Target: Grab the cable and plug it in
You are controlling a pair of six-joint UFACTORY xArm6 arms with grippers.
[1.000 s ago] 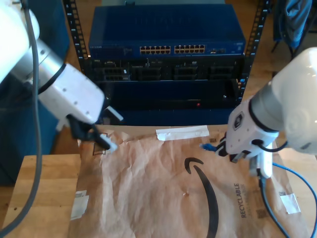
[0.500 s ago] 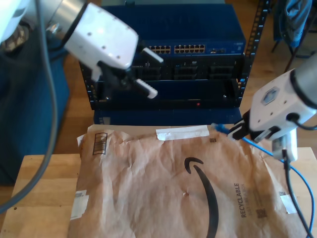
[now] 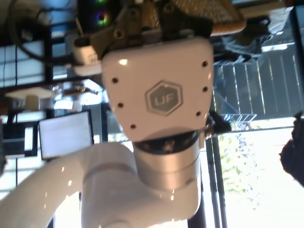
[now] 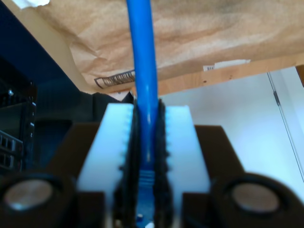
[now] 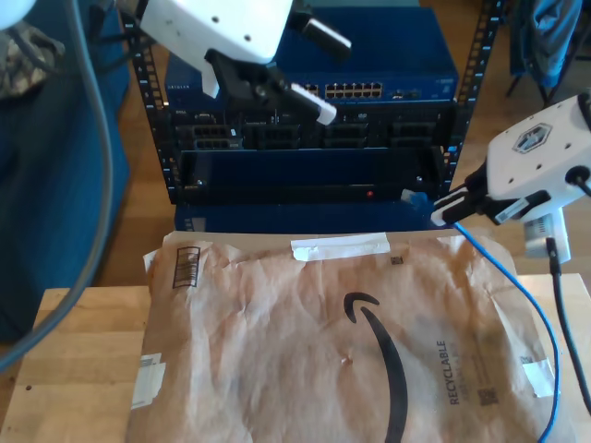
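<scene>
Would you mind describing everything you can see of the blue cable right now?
The cable is thin, bright blue and smooth, like plastic-jacketed network cable. My second gripper is shut on it near one end, its ribbed white pads pinching it from both sides. In the exterior view that end is held in the air at the view's right, before the blue rack unit; from there it hangs in a loose curve over the brown paper mailer and leaves at the lower edge. Its plug is too small to make out clearly.

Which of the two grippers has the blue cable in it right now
My second gripper, at the exterior view's right, is clamped on the blue cable. The other gripper, raised before the rack, holds nothing.
</scene>
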